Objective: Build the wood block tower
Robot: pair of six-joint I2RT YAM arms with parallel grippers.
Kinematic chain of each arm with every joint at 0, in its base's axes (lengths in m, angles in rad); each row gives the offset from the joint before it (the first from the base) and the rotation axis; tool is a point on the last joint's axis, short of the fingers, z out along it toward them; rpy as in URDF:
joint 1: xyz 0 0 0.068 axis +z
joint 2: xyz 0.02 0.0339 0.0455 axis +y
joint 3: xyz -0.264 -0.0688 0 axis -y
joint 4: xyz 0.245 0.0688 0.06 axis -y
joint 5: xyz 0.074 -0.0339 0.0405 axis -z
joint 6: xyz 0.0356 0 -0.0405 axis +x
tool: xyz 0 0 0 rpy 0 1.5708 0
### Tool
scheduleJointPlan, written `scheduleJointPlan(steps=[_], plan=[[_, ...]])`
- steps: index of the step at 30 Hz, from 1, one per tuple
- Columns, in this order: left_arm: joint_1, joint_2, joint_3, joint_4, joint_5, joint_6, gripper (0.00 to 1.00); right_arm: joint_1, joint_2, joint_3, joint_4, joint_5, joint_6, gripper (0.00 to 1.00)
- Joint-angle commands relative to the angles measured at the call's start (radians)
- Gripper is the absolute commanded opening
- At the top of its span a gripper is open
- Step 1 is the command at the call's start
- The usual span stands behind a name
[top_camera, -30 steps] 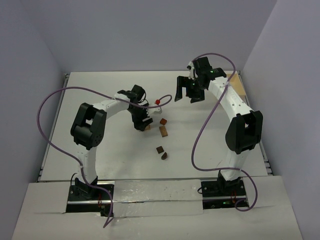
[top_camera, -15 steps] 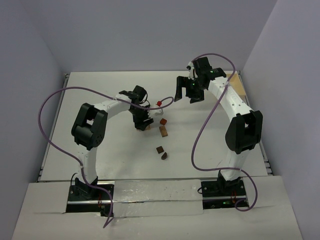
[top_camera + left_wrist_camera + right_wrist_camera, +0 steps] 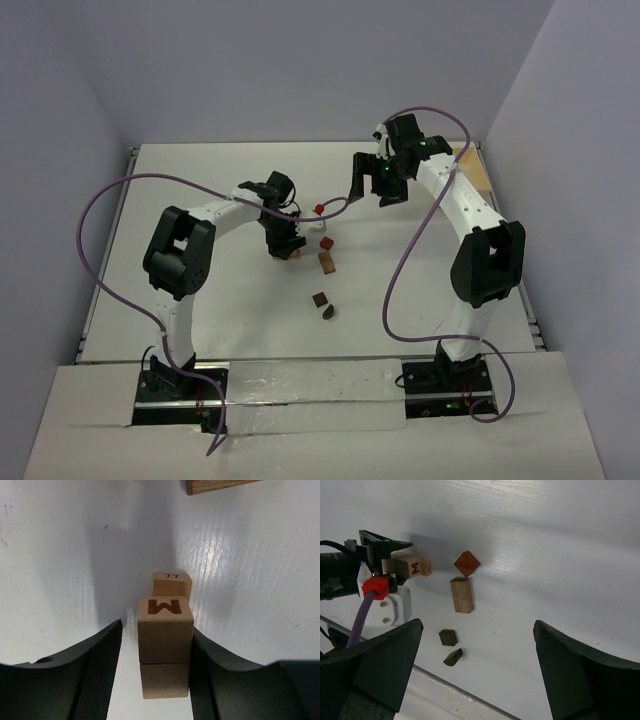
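Two pale wooden cubes, one against the other, sit between the fingers of my left gripper (image 3: pixel 156 630); the farther M cube (image 3: pixel 165 625) carries an engraved M. The right finger (image 3: pixel 220 680) lies against the cubes, while a narrow strip of table shows between them and the left finger (image 3: pixel 95 670). A smaller pale block (image 3: pixel 171 585) rests just beyond the M cube. In the top view the left gripper (image 3: pixel 285 245) is low at mid-table. My right gripper (image 3: pixel 372 185) hovers open and empty to the far right, also in its own view (image 3: pixel 477 625).
Loose pieces lie right of the left gripper: a reddish block (image 3: pixel 326 242), a tan oblong block (image 3: pixel 327 262), a dark brown cube (image 3: pixel 319 298) and a dark wedge (image 3: pixel 328 311). A pale wooden box (image 3: pixel 470 165) sits at the back right. Purple cables loop over both arms.
The left gripper's jaws have narrowed around the pale cubes. The right arm has stayed put.
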Motion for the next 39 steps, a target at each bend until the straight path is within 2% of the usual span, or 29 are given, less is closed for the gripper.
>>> scheduleJointPlan(steps=[1,17,25,29,39], plan=[[-0.013,0.022,0.007,-0.02,-0.011,0.039,0.57,-0.008,0.008,0.02,-0.003,-0.011,-0.007,1.0],[-0.027,0.023,0.013,-0.029,-0.02,0.039,0.45,-0.007,0.005,0.017,-0.001,-0.02,-0.007,1.0],[-0.031,0.027,0.016,-0.033,-0.022,0.041,0.43,-0.01,0.003,0.016,-0.003,-0.02,-0.007,1.0],[-0.035,0.017,0.008,-0.036,-0.021,0.048,0.54,-0.01,0.003,0.016,-0.003,-0.02,-0.007,1.0],[-0.04,0.008,0.008,-0.042,-0.021,0.051,0.65,-0.01,0.002,0.014,-0.002,-0.021,-0.005,1.0]])
